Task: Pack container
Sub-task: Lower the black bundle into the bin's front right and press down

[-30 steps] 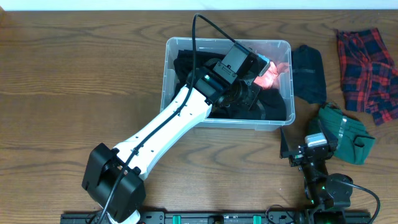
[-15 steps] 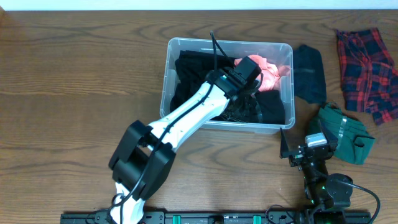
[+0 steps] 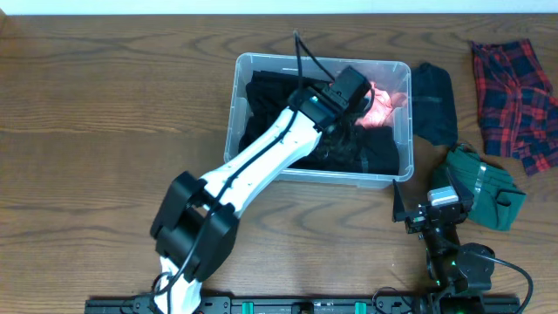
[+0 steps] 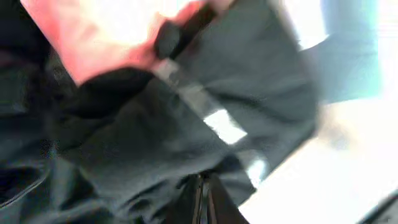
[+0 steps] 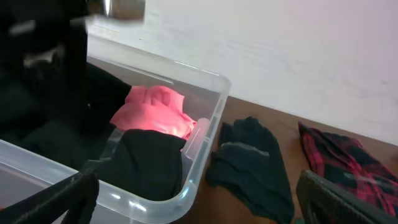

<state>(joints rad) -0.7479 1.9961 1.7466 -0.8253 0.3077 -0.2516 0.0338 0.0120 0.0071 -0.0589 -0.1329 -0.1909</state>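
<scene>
The step in hand looks like settling clothes into the container [image 3: 349, 178], which sits at the middle-back of the worktop [image 3: 105, 131]. The left gripper [image 3: 357, 94] is down inside it, over the seam where a pink garment [image 3: 385, 98] meets the black clothing [image 3: 261, 96] that fills most of the bin. Its own wrist view is blurred but shows its jaws closed, with the fingertips against dark cloth. The right gripper [image 3: 401, 205] rests near the front edge with its jaws wide apart, holding nothing. Packing seems only part done: a dark garment [image 3: 433, 103] lies just beside the container's right wall, a green one [image 3: 484, 185] is near the right gripper, and a red plaid cloth [image 3: 514, 105] lies farther right. The next move probably calls for lifting the left arm clear of the rim (without dragging cloth out), then fetching one of those pieces.
</scene>
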